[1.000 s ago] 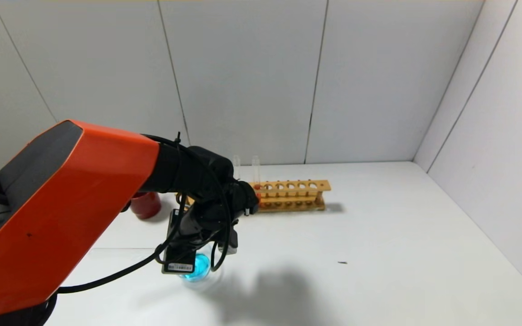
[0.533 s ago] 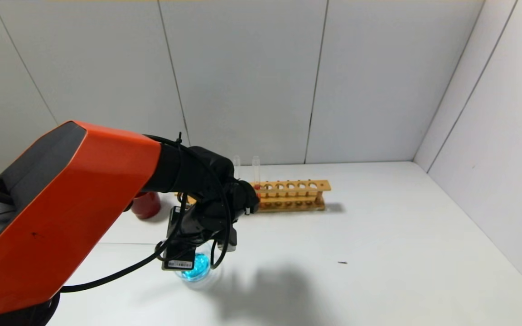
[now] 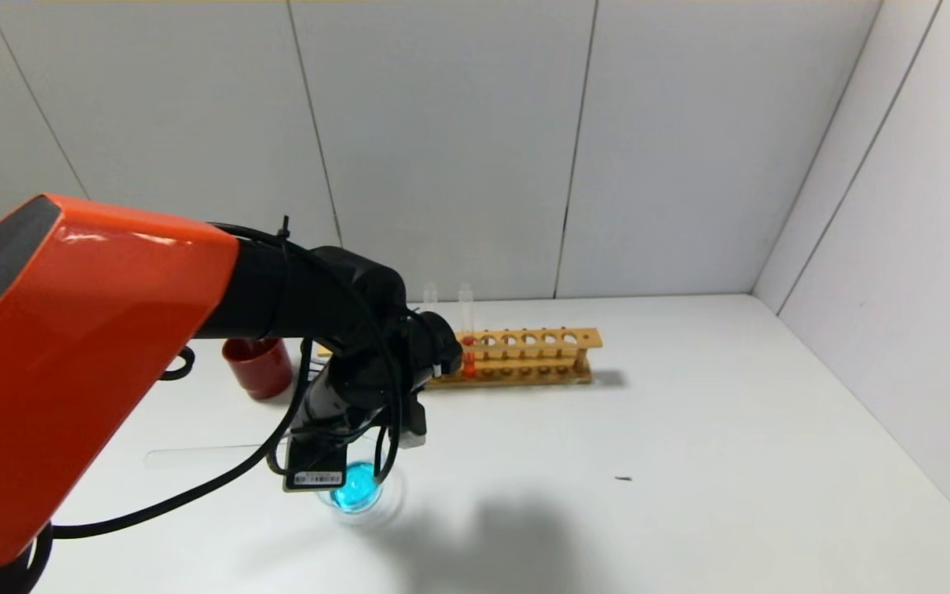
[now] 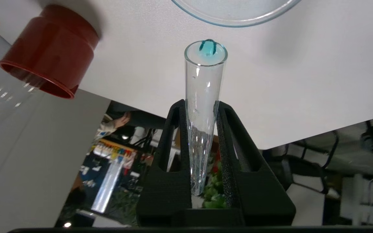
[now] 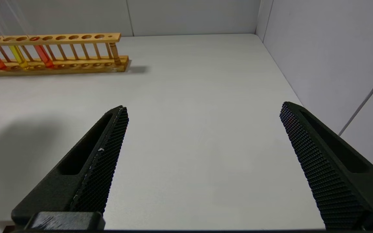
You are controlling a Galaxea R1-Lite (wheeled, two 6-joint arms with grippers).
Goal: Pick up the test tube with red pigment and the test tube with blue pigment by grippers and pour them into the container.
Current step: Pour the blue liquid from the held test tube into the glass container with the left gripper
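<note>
Left wrist view: blue-pigment test tube [image 4: 202,106], nearly empty w/ a teal drop at its mouth, is clamped in left gripper [image 4: 202,152] jaws, tipped over the container [image 3: 357,488], which holds blue liquid on the near-left counter [image 3: 689,429]. Vs 1 s ago, left arm sits higher. Right gripper [image 5: 202,161] jaws spread wide.

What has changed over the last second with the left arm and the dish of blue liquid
The left arm has lifted, uncovering more of the red cup. The left gripper stays shut on the test tube with blue pigment, nearly drained. The container of blue liquid, the wooden rack and the open right gripper look unchanged.
</note>
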